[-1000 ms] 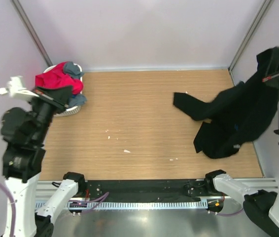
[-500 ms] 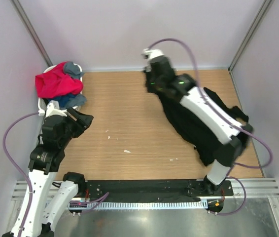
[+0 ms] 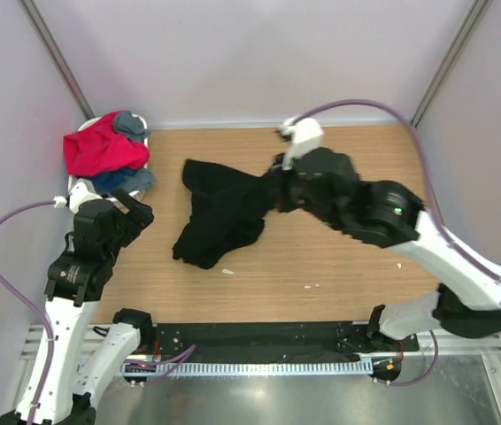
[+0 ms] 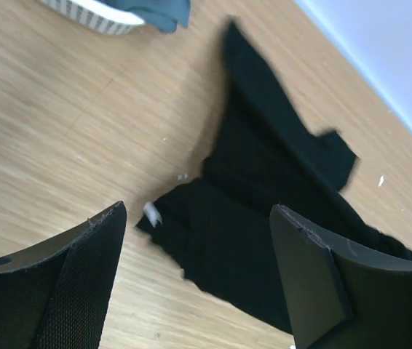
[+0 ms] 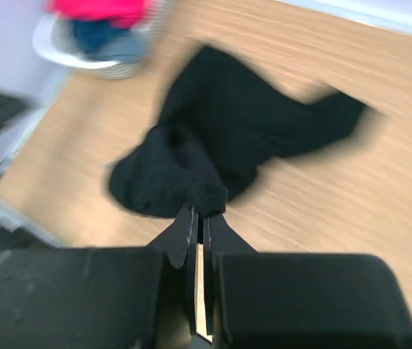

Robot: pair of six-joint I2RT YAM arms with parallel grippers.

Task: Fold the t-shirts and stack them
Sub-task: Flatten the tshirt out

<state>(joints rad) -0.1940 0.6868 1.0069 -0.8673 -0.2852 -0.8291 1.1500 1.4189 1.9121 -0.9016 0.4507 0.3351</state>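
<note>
Black t-shirt (image 3: 219, 212) swung in the air over tabletop (image 3: 259, 283), near laundry basket (image 4: 97, 18), on its right. Right gripper (image 5: 200, 212) jaws pinched one bunched edge; left gripper (image 4: 199, 218) jaws spread, empty. Risk: single pinch slipping, or dragging cloth into a tighter wad, sleeve trapped beneath.

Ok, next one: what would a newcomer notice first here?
The black t-shirt swinging in the air over the table, one end pinched in the shut right gripper. Then the white basket at the far left corner, heaped with red-pink, blue and grey tees; the open left gripper hovers near it.
</note>
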